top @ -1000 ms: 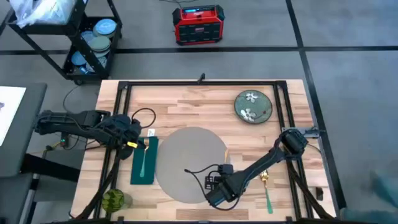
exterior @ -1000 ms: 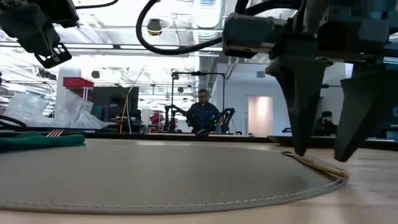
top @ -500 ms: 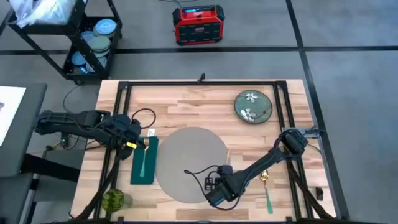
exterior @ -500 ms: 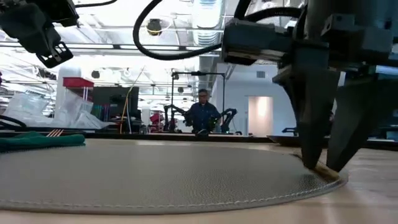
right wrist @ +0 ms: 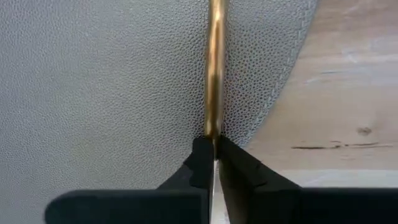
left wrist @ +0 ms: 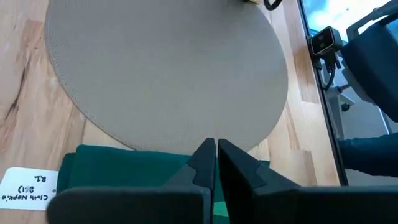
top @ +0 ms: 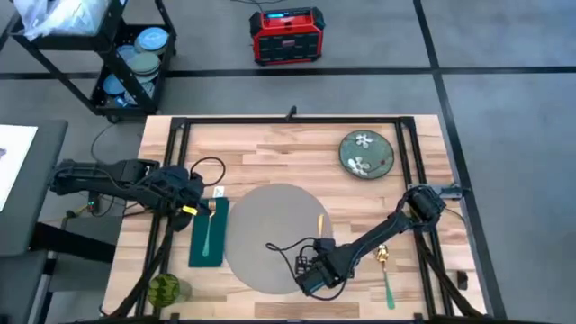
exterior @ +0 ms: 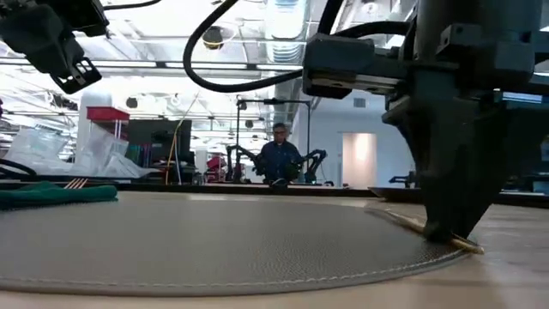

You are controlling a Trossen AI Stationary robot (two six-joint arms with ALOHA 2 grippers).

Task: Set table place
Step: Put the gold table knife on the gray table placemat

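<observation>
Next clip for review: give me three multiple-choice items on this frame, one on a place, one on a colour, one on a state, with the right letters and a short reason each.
1. Where is the floral plate?
A. on the placemat
B. on bare table, far right
C. on the napkin

2. What colour is the napkin?
A. dark green
B. red
C. white

3. What is the right hand doing?
A. hanging open over the plate
B. shut on the gold utensil
C. out of view

Answers:
1 B: the plate sits on the wood of the table, apart from the placemat.
2 A: the napkin beside the placemat is dark green, with the left hand near its far end.
3 B: the right hand has its fingers closed on the utensil at the placemat's edge.
</observation>
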